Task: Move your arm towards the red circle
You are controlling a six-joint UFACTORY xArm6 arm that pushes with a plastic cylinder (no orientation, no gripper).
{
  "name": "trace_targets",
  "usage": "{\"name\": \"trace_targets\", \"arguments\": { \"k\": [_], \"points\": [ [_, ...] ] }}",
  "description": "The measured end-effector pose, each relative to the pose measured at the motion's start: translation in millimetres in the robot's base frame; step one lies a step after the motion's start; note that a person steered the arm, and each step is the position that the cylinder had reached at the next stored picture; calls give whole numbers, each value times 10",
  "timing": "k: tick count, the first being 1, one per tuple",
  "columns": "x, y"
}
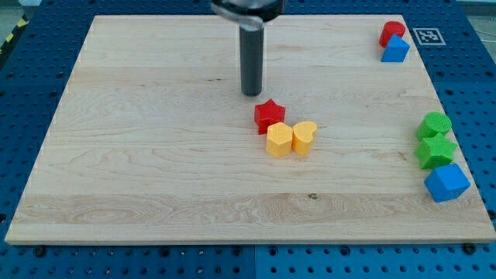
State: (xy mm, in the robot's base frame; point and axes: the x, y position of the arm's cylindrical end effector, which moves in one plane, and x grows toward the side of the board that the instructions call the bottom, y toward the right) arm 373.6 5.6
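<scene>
The red circle sits at the view's top right corner of the wooden board, touching a blue triangular block just below it. My tip is at the board's upper middle, far to the left of the red circle. It stands just above and left of a red star, with a small gap between them.
A yellow hexagon-like block and a yellow heart lie just below the red star. At the right edge sit a green circle, a green star and a blue cube.
</scene>
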Motion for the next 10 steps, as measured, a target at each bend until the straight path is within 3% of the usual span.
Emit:
{"name": "trace_targets", "arguments": {
  "k": [3,6,8,10],
  "points": [
    [-1237,843],
    [-1371,910],
    [-1731,1483],
    [-1814,2193]
  ]
}}
